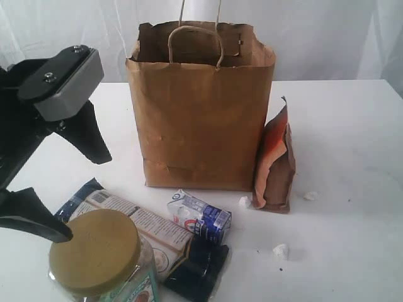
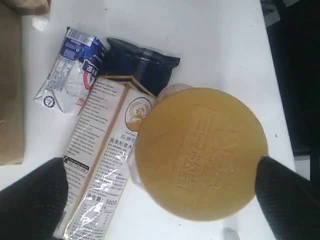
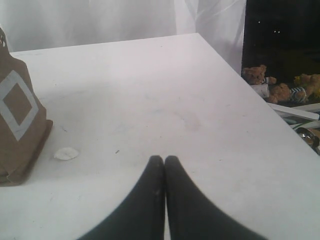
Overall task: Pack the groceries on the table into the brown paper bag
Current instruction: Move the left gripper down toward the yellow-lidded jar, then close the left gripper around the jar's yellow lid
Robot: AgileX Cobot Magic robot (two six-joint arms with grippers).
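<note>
Left wrist view showed the left tool (image 2: 159, 167) spread wide, one finger on each side of the big olive-lidded jar (image 2: 200, 155), lid off-centre, close to the right-hand finger, nothing pinched yet. Exterior view put that tool above the jar at the near left corner of the bench (image 1: 352, 157). Right tool (image 3: 164, 167) was pressed together, empty, low over bare bench, well apart from the groceries.

Risks, judged:
- Jar looked almost as wide as the spread, so a finger could land on the lid rim and tip or shove the jar.
- Jar overlapped the long dark-blue packet (image 2: 107, 140) from above; could not tell if it sat on it or just beside it. If on it, the jar might rock, or the packet drag along.
- Small white-blue carton (image 2: 70, 70) lay just beside the packet and could get nudged.
- Brown paper bag (image 1: 198, 119) stood upright behind the pile; ragged rim and loop handles could snag a wide jar, and a hard drop might topple the bag.
- Orange-brown pouch (image 1: 277, 160) leaned against the bag's side and would likely fall if the bag shifted.
</note>
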